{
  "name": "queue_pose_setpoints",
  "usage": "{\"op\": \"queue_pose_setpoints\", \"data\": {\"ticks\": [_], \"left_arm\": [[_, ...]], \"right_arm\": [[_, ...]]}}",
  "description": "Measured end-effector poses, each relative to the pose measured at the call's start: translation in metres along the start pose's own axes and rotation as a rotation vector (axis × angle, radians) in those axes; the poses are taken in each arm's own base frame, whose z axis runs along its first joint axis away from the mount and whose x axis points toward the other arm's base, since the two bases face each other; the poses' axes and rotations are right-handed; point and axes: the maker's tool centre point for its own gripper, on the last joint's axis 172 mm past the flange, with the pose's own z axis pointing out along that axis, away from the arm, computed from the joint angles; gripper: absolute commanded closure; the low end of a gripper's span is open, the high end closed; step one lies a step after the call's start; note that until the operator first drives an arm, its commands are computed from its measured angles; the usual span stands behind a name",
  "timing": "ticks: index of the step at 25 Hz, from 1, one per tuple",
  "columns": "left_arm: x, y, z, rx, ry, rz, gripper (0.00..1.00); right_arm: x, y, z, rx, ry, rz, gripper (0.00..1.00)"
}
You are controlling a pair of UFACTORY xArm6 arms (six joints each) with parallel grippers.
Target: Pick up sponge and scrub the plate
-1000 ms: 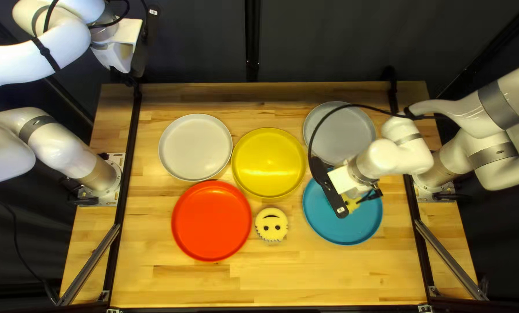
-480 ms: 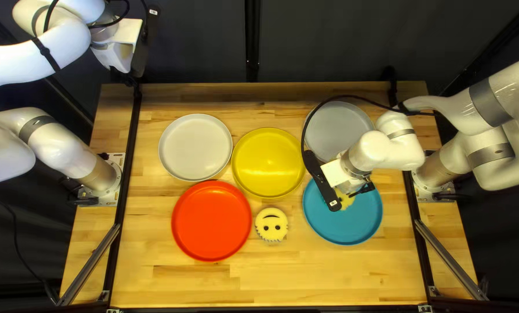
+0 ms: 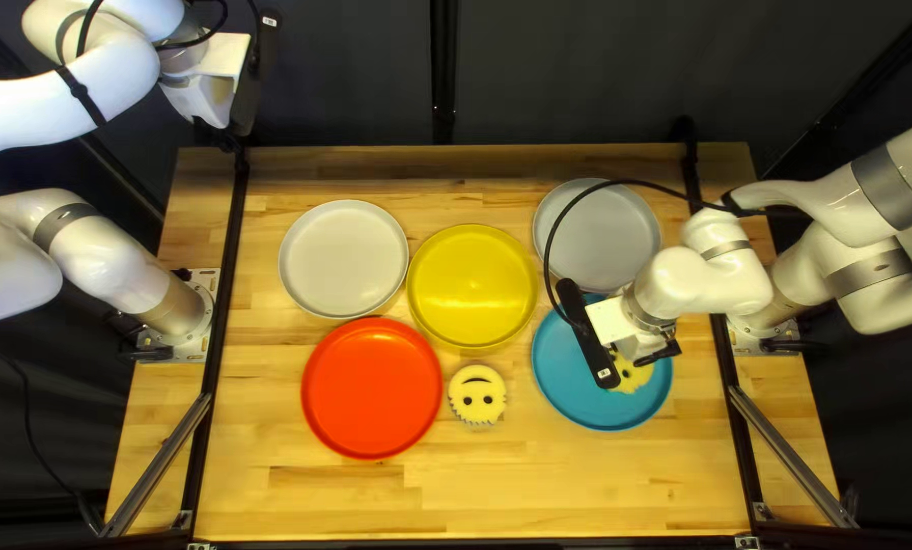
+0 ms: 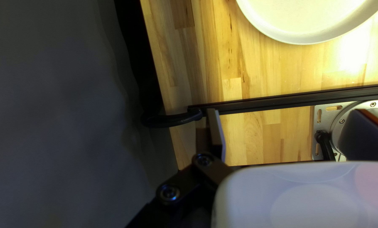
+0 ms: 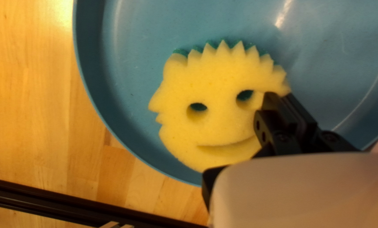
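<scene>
Since half a second ago, the sponge [image 5: 218,84] has travelled across the blue plate [image 3: 566,392], toward the near edge of the table and more to the right in the top left view. My right gripper [image 5: 280,97] has moved together with it, while the plate stays in its place. From this I judge that the scrubbing is already going on, and the picking up is done well enough for it.

The jaws on my right are closed upon the sponge, pinching it at one side, beside an eye and the end of the mouth. My left gripper [image 4: 288,112] keeps away from the work, its fingers spread apart, holding nothing.

The sponge is a round yellow face, with jagged hair, two holes for eyes and a curved slit for the mouth. A green layer shows under the jagged edge and also inside the eyes. It lies about flat inside the blue plate, close to the rim at one side. The other sponge [image 3: 477,384], beside the red plate [image 3: 371,387], remains where it was.

For the next stroke I should press gently; at the rim, the sponge could catch and twist out of my hold.
</scene>
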Motion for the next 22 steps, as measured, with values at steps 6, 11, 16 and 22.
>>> {"op": "queue_pose_setpoints", "data": {"ticks": [6, 11, 16, 22], "left_arm": [[0.000, 0.000, 0.000, 0.000, 0.000, 0.000, 0.00], [0.000, 0.000, 0.000, 0.000, 0.000, 0.000, 0.00], [0.000, 0.000, 0.000, 0.000, 0.000, 0.000, 0.00], [0.000, 0.000, 0.000, 0.000, 0.000, 0.000, 0.00]], "right_arm": [[0.013, 0.023, -0.004, -0.036, 0.017, -0.004, 1.00], [0.036, 0.066, 0.001, 0.001, 0.029, 0.021, 1.00], [0.063, 0.089, -0.006, 0.038, 0.038, 0.071, 1.00], [0.077, 0.073, -0.008, 0.060, 0.029, 0.092, 1.00]]}}
